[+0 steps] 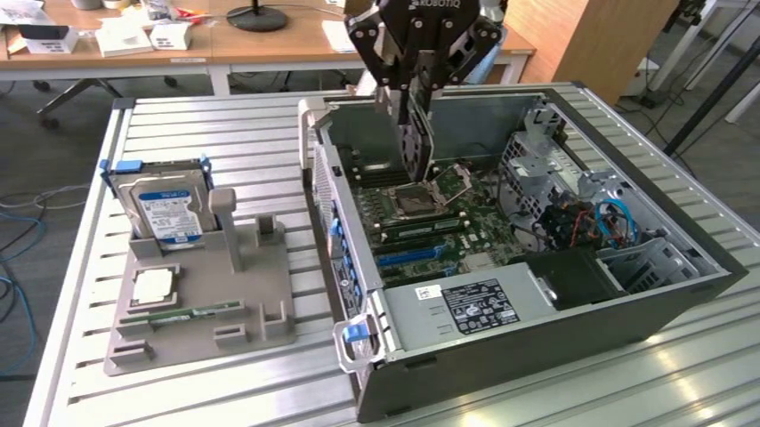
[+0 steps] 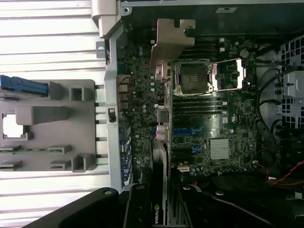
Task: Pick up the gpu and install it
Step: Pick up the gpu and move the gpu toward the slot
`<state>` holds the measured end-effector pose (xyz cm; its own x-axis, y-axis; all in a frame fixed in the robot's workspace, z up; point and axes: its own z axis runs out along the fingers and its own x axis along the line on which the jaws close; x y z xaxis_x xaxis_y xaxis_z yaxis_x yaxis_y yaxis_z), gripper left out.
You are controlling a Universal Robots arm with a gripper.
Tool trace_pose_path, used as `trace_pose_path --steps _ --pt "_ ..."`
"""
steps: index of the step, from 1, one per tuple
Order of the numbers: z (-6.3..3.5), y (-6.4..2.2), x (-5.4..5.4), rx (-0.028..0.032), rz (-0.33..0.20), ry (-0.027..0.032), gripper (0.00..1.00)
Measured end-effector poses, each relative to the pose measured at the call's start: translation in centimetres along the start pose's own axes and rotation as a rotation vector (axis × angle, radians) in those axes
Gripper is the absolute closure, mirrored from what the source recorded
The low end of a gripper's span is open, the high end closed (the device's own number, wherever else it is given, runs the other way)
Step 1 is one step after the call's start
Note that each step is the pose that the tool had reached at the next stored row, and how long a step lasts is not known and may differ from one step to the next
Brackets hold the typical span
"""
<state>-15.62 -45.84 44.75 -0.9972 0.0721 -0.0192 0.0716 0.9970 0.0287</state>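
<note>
I have the gripper [image 1: 412, 89] over the open computer case [image 1: 558, 356], jaws pinching the gpu [image 1: 416, 147] by its upper end. It hangs upright above the motherboard [image 1: 446, 222], not yet seated. The hard drive [image 1: 166, 209] stands in the grey holder [image 1: 202, 302] on the table [image 1: 238, 124]

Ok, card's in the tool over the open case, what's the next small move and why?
Probably carry the graphics card sideways toward the blue slots, keeping height: the tool holds it hanging on end over the processor socket, not over those slots.
</note>
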Motion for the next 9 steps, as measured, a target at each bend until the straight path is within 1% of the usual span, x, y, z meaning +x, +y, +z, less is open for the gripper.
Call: trace_pose_path --steps 9 --pt "0.06 0.18 -2.5 -0.0002 0.000 0.0000 0.74"
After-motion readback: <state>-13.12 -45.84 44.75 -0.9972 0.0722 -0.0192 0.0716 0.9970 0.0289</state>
